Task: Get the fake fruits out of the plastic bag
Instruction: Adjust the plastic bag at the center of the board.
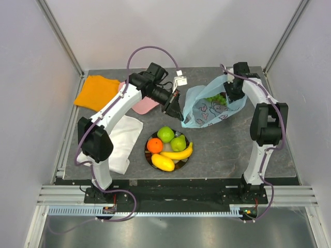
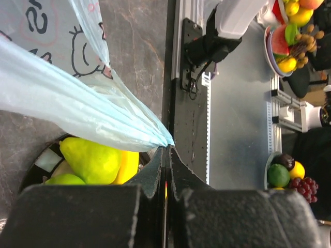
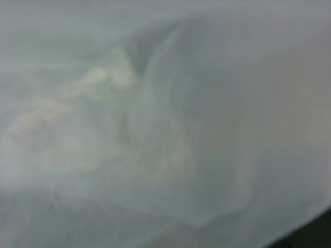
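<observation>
Left gripper (image 2: 166,151): jaws closed, pinching bag (image 2: 77,103) edge. Right gripper (image 1: 232,95): inside bag mouth beside grapes (image 1: 216,98); jaw spread unclear.

Only cut-off, unreadable black lettering (image 2: 37,21) on the plastic bag (image 2: 57,98).

The left arm (image 1: 111,111) stretches from its base toward the table's middle. Its left gripper (image 2: 166,151) angles downward with the fingers pressed flat together on a pinched edge of the plastic bag (image 2: 77,103). The right arm (image 1: 266,121) stands folded at the elbow and leans left, with the right gripper (image 1: 233,94) dipped into the bag's mouth, where film hides how its jaws stand.
</observation>
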